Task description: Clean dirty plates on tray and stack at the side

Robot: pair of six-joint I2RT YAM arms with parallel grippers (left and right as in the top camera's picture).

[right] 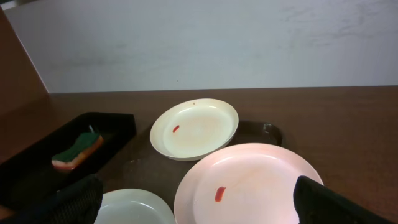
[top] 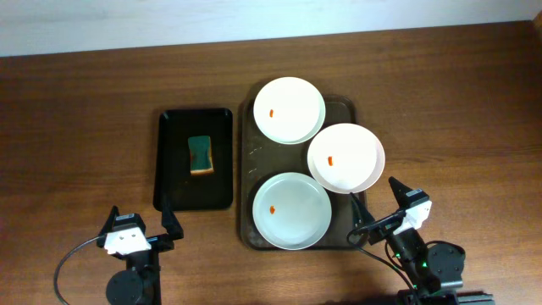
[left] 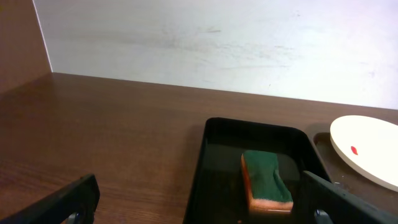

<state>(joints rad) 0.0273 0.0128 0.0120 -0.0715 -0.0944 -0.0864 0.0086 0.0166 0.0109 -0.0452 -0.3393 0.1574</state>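
Observation:
Three white plates lie on the dark brown tray [top: 248, 135], each with a small orange-red smear: a far plate [top: 290, 110], a right plate [top: 345, 157] overlapping the tray's right rim, and a near plate [top: 291, 210]. In the right wrist view the far plate [right: 194, 129], the right plate [right: 249, 186] and the near plate's edge [right: 134, 208] show. My left gripper [top: 140, 222] is open and empty, near the front edge. My right gripper [top: 379, 206] is open and empty, just in front of the right plate.
A smaller black tray [top: 174, 191] left of the brown tray holds a green and orange sponge [top: 201, 154], also seen in the left wrist view [left: 266, 180]. A white wall runs along the table's far edge.

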